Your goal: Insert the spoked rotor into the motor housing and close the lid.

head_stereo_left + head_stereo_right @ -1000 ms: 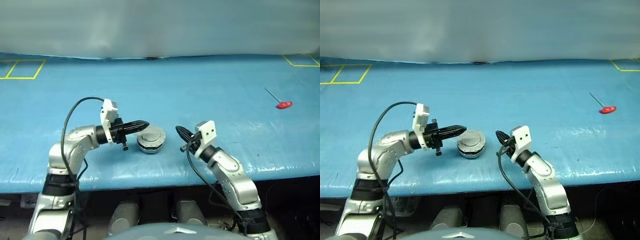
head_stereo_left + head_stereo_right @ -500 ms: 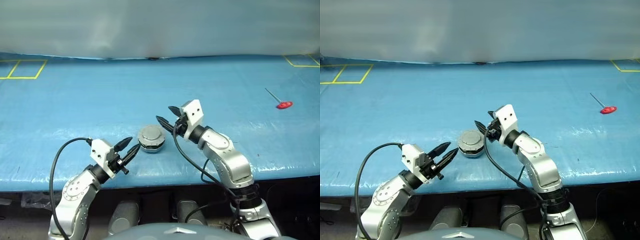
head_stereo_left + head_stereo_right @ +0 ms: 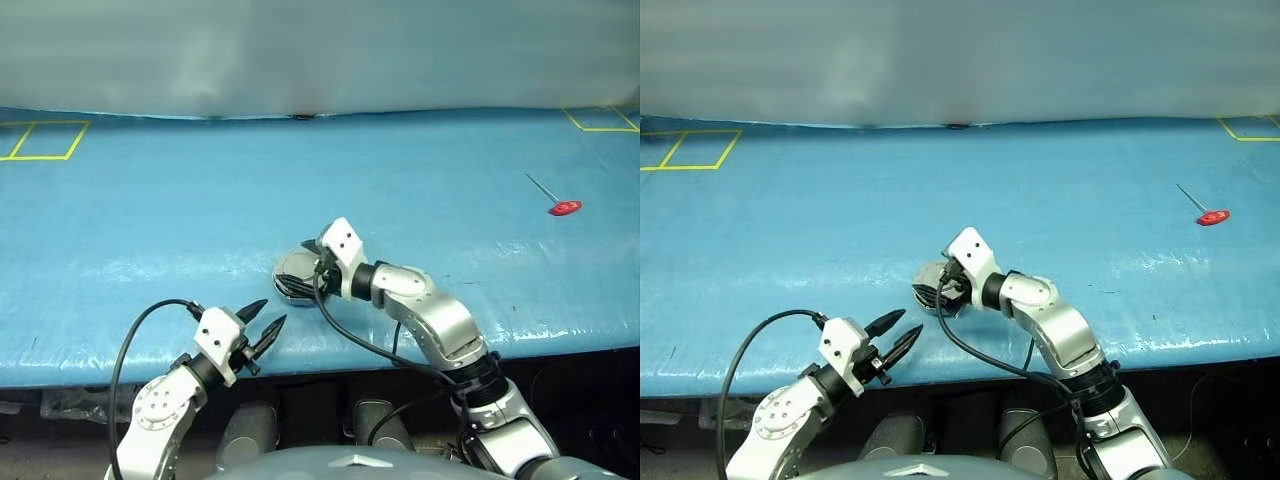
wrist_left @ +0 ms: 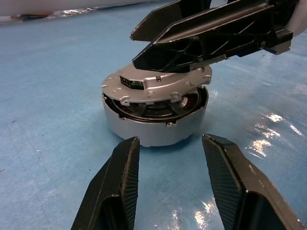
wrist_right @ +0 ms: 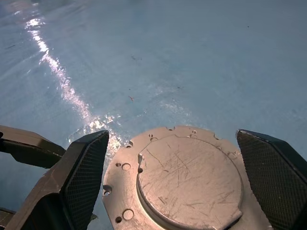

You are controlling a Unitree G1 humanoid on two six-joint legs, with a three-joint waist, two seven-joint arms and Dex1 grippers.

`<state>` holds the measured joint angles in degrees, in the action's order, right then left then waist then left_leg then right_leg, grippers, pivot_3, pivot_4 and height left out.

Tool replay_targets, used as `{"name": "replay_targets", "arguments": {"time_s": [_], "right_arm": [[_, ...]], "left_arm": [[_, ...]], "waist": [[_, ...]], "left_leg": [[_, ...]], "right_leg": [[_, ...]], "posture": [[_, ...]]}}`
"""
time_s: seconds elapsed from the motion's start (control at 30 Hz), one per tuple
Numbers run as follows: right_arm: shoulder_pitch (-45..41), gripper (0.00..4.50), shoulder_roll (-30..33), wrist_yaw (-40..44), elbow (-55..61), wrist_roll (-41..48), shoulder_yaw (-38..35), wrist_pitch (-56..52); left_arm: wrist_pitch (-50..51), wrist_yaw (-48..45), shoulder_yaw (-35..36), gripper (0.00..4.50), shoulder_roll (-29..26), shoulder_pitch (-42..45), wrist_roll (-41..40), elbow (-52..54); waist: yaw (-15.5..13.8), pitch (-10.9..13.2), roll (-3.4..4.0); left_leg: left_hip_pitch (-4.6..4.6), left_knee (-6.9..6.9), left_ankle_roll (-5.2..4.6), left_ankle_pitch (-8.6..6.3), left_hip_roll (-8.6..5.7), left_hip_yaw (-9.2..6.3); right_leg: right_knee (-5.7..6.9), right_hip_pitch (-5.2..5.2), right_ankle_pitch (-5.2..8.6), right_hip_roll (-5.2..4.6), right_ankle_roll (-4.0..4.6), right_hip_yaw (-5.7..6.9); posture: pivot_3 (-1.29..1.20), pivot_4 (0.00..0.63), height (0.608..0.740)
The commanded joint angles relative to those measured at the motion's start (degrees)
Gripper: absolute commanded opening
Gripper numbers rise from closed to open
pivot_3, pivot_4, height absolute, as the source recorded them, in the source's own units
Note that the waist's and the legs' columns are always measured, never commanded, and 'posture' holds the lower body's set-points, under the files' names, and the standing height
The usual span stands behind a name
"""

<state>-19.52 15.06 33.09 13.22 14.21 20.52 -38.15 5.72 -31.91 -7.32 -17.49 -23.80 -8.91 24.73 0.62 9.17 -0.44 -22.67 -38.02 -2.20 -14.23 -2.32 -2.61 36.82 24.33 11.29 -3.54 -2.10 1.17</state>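
Lower centre of the head view: my right gripper (image 3: 308, 262) has swung in over the lid (image 4: 158, 84) on the motor housing (image 4: 153, 127), jaws wide, unclamped. Left gripper (image 3: 263, 318) has withdrawn, half-open, empty. Lid looks unseated.

I see the round silver-grey smooth-sided motor housing (image 4: 152, 125) sitting upright, with the flat silver disc lid (image 5: 184, 182) lying on top of it, scratched plain face up. The lid rests slightly tilted, leaving a gap where dark inner parts show. Both lie between my right fingers (image 5: 79, 179), and just ahead of my left fingers (image 4: 117, 187), apart from them.
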Motion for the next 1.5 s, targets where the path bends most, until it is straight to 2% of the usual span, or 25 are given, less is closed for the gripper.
{"name": "replay_targets", "arguments": {"time_s": [0.03,0.37,0.57,0.9,1.23,1.5], "right_arm": [[-1.4,4.48,-0.28,0.43,-0.97,-0.56,0.03,0.24],[-3.47,4.48,0.75,2.13,-6.74,-3.17,0.28,2.64],[-2.77,3.05,1.12,3.39,-5.92,-3.62,0.73,3.3],[-0.95,3.06,-0.14,1.01,0.27,-5.82,3.36,1.28],[1.03,3.06,-2.51,-1.37,-0.33,-7.39,5.35,0.0],[0.22,3.06,0.83,4.38,-3.5,-6.47,5.64,2.9]], "left_arm": [[-2.86,1.11,-0.82,2.25,-0.14,-0.05,1.56,0.23],[-5.16,2.12,-1.64,2.25,-0.31,-0.07,1.97,-1.43],[-6.28,2.06,-1.63,2.25,-0.43,0.04,1.81,-2.41],[-6.39,1.66,-1.66,2.25,-0.51,0.06,0.84,-2.74],[-6.08,1.63,-1.91,2.25,-0.45,0.41,0.61,-2.83],[-5.58,1.31,-2.7,2.25,-0.61,0.9,0.26,-2.85]], "waist": [[-0.01,0.0,0.0],[0.01,0.0,0.0],[0.01,0.0,0.0],[0.01,0.0,0.0],[0.04,0.0,0.01],[0.03,0.0,0.01]], "left_leg": [[0.0,0.0,0.0,0.0,0.0,0.0],[-0.01,0.01,0.0,0.0,0.02,0.0],[0.0,0.01,0.0,0.0,0.02,0.0],[-0.09,0.06,0.0,0.0,0.02,-0.01],[-0.05,0.06,0.01,-0.01,0.02,-0.03],[-0.04,0.07,0.0,-0.01,0.02,-0.05]], "right_leg": [[0.0,0.0,0.0,0.0,0.0,0.01],[0.0,0.02,0.0,0.01,0.0,0.07],[0.0,0.01,0.0,-0.01,-0.01,0.09],[-0.01,0.09,0.0,-0.04,-0.01,0.13],[-0.03,0.12,0.02,-0.07,0.0,0.2],[-0.05,0.11,0.02,-0.06,0.0,0.27]], "posture": [[0.0,0.15,0.74],[0.0,0.15,0.74],[0.0,0.15,0.74],[0.0,0.15,0.74],[0.0,0.15,0.74],[0.0,0.15,0.74]]}}
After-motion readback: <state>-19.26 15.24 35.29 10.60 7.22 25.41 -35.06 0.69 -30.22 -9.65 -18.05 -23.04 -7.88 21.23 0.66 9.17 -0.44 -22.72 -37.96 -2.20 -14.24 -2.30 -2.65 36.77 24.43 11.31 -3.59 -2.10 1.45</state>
